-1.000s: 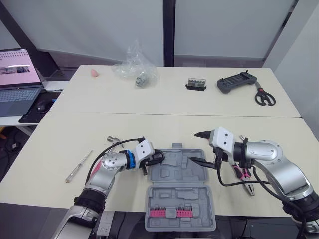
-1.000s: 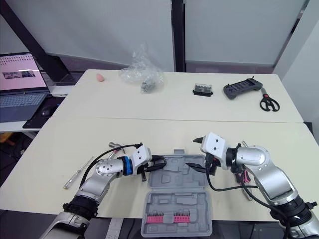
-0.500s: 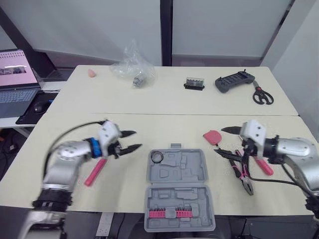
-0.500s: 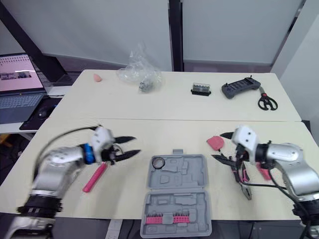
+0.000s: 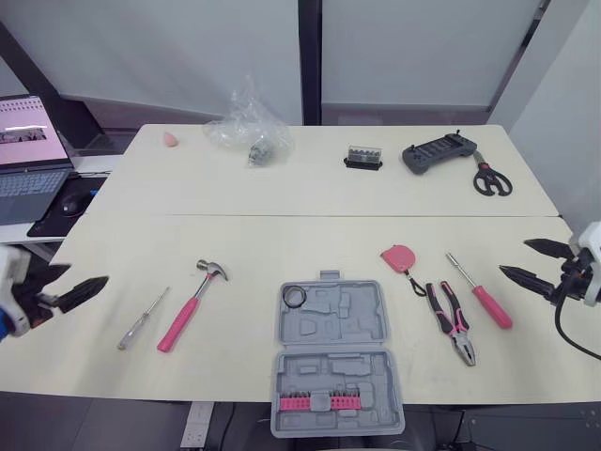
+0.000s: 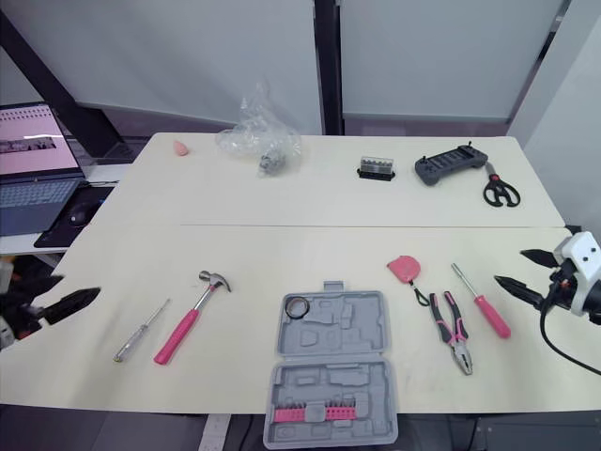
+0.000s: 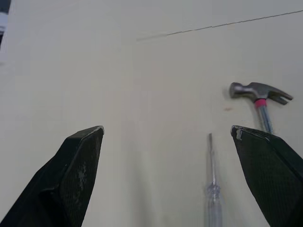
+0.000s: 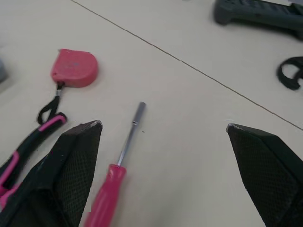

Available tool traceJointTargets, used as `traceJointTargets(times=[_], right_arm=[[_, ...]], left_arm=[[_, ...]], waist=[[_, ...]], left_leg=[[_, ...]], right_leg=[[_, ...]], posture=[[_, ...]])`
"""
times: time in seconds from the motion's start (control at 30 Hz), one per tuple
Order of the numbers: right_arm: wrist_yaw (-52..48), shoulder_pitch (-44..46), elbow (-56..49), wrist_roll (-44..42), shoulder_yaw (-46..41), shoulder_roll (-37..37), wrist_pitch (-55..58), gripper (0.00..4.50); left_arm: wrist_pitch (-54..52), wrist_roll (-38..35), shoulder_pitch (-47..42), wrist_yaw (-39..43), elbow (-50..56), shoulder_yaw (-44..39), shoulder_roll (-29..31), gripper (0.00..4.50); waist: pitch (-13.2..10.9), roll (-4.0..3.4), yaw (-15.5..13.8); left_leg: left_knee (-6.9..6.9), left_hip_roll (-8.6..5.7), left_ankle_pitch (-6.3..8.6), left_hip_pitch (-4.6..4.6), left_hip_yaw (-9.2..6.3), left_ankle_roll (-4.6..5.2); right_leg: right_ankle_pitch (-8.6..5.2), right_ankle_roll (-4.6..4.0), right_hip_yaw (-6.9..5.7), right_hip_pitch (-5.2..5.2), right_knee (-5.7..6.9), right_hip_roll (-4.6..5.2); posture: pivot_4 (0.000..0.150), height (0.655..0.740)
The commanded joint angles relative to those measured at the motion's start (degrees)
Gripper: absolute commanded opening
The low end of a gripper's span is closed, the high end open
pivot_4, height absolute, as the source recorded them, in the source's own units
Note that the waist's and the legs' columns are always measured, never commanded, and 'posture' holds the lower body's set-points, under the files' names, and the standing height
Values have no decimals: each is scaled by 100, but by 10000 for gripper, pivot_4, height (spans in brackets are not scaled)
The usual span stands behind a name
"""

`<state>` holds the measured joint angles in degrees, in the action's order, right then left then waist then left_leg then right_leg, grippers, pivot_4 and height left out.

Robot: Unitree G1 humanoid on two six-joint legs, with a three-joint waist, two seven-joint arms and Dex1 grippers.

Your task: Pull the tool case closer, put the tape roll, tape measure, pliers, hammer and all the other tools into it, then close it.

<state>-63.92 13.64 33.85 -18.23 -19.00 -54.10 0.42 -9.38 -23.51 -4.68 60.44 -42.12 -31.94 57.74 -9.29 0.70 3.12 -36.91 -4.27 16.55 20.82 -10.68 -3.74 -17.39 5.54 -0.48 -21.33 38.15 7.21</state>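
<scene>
Left pincer: fingers spread wide with nothing between them; it sits at the left rim of the table, and its arm is cut off by the frame.
Right pincer: fingers apart and empty, at the table's right rim.
Tool case: open and lying flat, midway between the two pincers and well apart from both; its near half reaches past the table's front edge.
Tape roll: black ring in the case corner on the left pincer's side.
Hammer: between the left pincer and the case; in the left wrist view one finger hides most of its handle.
Clear screwdriver: just ahead of the left pincer, with its handle end cut off in the wrist view.
Pink screwdriver: nearest to the right pincer.
Pliers: beyond that screwdriver, towards the case; a finger partly covers them in the right wrist view.
Tape measure: beyond the pliers, near the case.
Laptop: cut off at the frame edge, beyond the left pincer.
Writing: the laptop's screen text is too small to read; no brand can be made out on the case or the tools.
</scene>
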Motion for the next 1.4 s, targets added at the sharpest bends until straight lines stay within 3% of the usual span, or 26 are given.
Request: traceJointTargets(times=[0.03, 0.2, 0.33, 0.4, 0.53, 0.77, 0.93, 1.2, 1.4], right_arm=[[106, 219, 637, 124, -164, -144, -516, 45000], [410, 446, 1274, 319, -131, -137, -932, 45000], [548, 530, 1251, 364, -67, -24, -1018, 45000], [604, 519, 901, 336, 15, 89, -885, 45000], [829, 351, -170, 427, 372, 417, -317, 45000], [1321, 173, -2261, 271, 1180, 1243, 1430, 45000], [1780, 300, -2669, 484, 1602, 1775, 2070, 45000], [2149, 324, -2227, 868, 2007, 2250, 1825, 45000], [2214, 416, -1777, 1039, 2099, 2399, 1703, 45000]], left_arm=[[277, 34, 84, -149, -326, -277, 185, 44839], [369, -27, 148, -433, -229, -399, 76, 44839], [179, -179, 207, -550, 508, -394, -133, 44839], [-54, -303, 152, -645, 1355, -265, -278, 44839], [-748, -547, -584, -814, 3123, 480, -552, 44839], [-1280, -463, -2089, -701, 4843, 2490, -1442, 44839], [-1594, -411, -2367, -544, 5927, 3717, -2076, 44839], [-1197, 65, -2215, -445, 5941, 4495, -2504, 44839], [-1130, 221, -2245, -422, 5869, 4601, -2651, 44839]], waist=[[0, 0, 3], [1, -1, 11], [1, -2, 12], [1, -2, 11], [5, 5, -39], [10, -4, -41], [9, -3, 20], [9, -2, -18], [9, -2, -31]], left_leg=[[0, 0, 0, 0, 0, 0], [0, 0, -1, 0, 2, -2], [-1, 0, -1, 0, 4, -2], [-1, 0, -1, 0, 4, -2], [-7, 4, -3, 4, 0, -7], [-10, 0, -5, 10, 15, -11], [-11, 0, -5, 14, 19, -11], [-13, 1, -6, 9, 15, -10], [-12, -1, -6, 10, 16, -10]], right_leg=[[0, 0, 1, -1, 0, 0], [0, 0, 5, -2, 2, 0], [0, 0, 8, -2, 3, 0], [0, 0, 8, -2, 3, 0], [1, -1, 3, 3, 6, 0], [7, 2, 10, 2, -4, 7], [8, 2, 12, -3, -7, 7], [8, 1, 12, 0, -2, 2], [8, 2, 13, 0, -7, 3]], posture=[[1500, 7400], [1500, 7400], [1500, 7400], [1500, 7400], [1500, 7400], [1500, 7400], [1500, 7400], [1500, 7400], [1500, 7400]])
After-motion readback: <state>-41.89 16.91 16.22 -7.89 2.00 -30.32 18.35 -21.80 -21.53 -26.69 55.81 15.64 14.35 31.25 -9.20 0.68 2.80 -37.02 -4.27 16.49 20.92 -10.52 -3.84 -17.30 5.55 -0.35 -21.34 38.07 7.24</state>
